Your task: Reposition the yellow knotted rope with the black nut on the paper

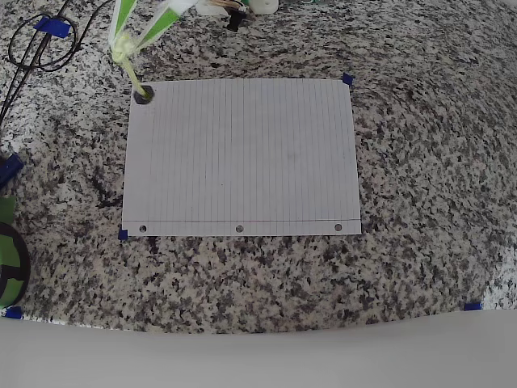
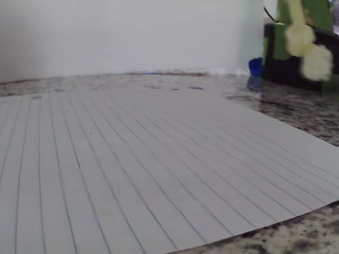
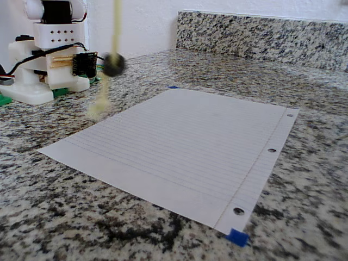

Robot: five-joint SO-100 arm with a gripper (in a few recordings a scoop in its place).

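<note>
My white plastic base (image 3: 46, 60) carries a black motor, a perforated panel, black cables and a small dark circuit board (image 3: 84, 64); green-and-white fingers (image 1: 153, 24) show overhead.

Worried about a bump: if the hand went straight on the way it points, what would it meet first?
Probably the granite counter, just off the overhead view's top-left corner of the paper. The hand slants down there, though the hanging yellow knotted rope and black nut would land first. Depth is unclear.

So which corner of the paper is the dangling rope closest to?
In the overhead view, the top-left corner of the paper: the yellow knotted rope hangs there with the black nut over it. The other three corners have nothing near them.
</note>
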